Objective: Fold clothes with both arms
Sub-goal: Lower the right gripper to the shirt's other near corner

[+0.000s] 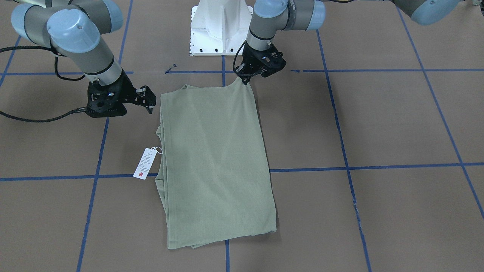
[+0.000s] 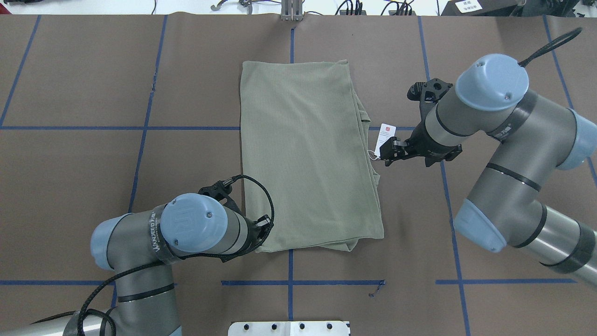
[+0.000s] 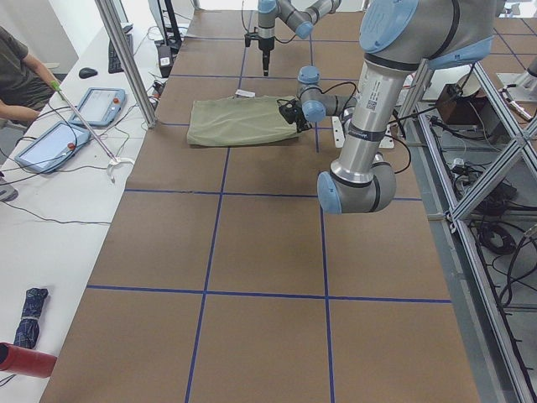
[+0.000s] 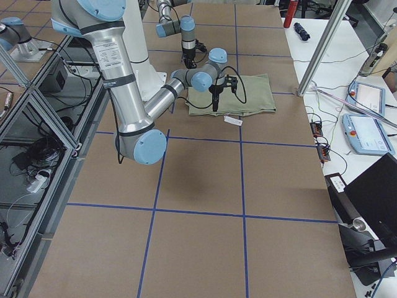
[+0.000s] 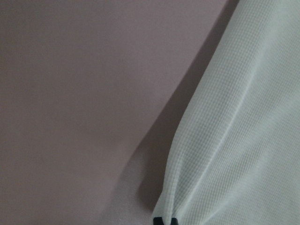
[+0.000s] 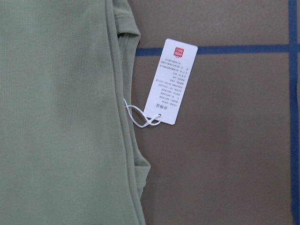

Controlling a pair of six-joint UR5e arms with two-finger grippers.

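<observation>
Seemingly folded shirt (image 2: 303, 154) lengthwise already; crosswise folds to do. Pinching its 7 o'clock corner with left pincer (image 1: 246, 79); holding right pincer (image 2: 386, 151) wide, empty, at 3 o'clock.

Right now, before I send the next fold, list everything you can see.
shirt: one, sage green, folded lengthwise, table centre
hang tag: one, white with red mark, beside the shirt's edge nearest the right arm
table: one, brown, blue tape grid
pedestal base: one, white, robot's side
touchscreen pendants: two, grey-blue, side bench
red cylinder: one, bench end
person: one, at that bench
left gripper: one, black, jaws shut on a robot-side shirt corner
right gripper: one, black, jaws open, beside the shirt, holding nothing
</observation>
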